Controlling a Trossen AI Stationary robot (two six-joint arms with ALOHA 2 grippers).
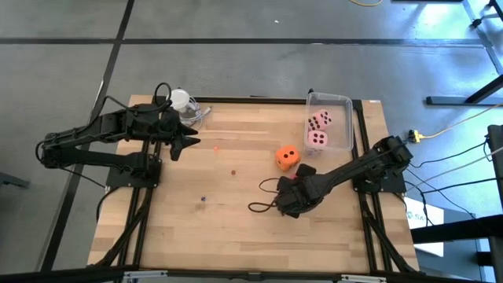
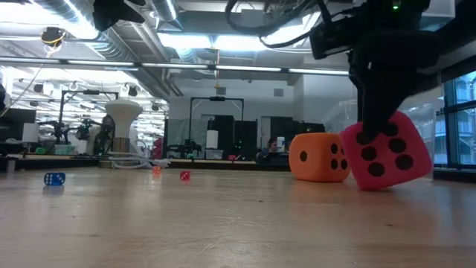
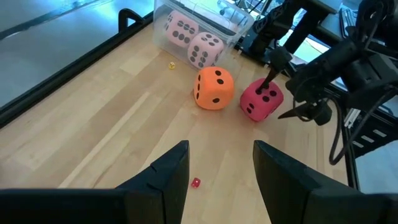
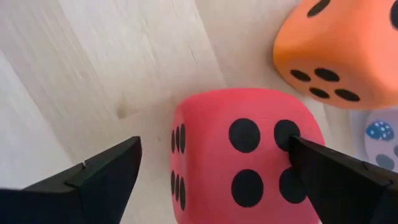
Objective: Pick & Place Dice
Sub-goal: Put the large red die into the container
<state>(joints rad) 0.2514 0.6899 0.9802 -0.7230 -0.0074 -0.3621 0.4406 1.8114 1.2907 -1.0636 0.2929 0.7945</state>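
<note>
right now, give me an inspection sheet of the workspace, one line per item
surface: wooden table, mostly bare.
job's things: red die tilted on an edge under the right gripper; orange die beside it; two pink dice in the clear bin.
clutter: tiny dice on the wood, one blue, one red.
grippers: right open, one finger on the red die's top, not clamped; left gripper open, waiting at its own side.
cables: black loop by the right arm; yellow cord on the floor.
surroundings: workshop benches behind; a person seen there.

Orange die (image 3: pixel 214 88) beside red die (image 3: pixel 261 101), right hand (image 3: pixel 278 87) at red die, pink dice (image 3: pixel 194 40) in clear bin (image 3: pixel 239 25)
</note>
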